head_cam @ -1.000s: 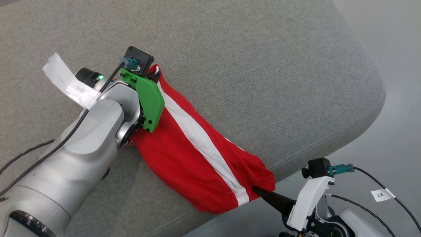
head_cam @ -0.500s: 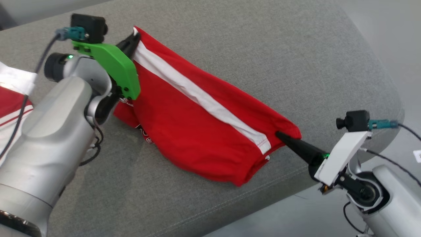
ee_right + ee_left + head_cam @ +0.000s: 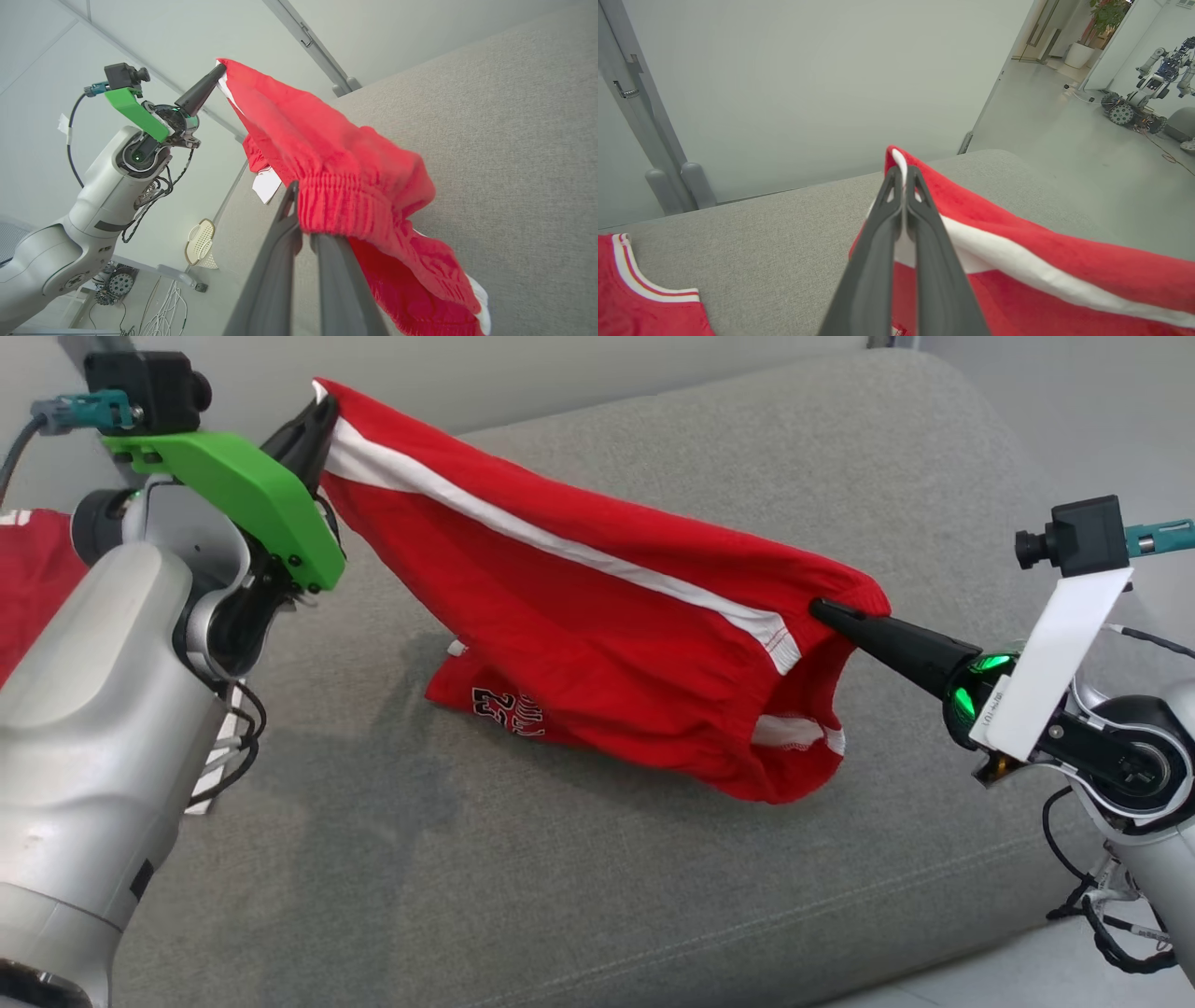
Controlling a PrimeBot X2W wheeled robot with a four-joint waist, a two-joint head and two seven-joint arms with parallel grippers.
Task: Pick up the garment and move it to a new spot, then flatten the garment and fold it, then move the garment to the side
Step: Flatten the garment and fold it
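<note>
**Garment lifted from the cushion and stretched between both grippers**

The left gripper (image 3: pixel 903 186) was seen pinched tight on a white-striped corner of the red garment (image 3: pixel 597 616), and the right gripper (image 3: pixel 303 219) was clamped on the gathered waistband at the other end. A second earlier the garment had been lying slack on the grey cushion (image 3: pixel 560 915). It was now raised into a sagging span above the cushion, and whether its lowest fold touched could not be told. The pick-up was judged done, with the carry to a new spot, flattening and folding still to come.
</note>
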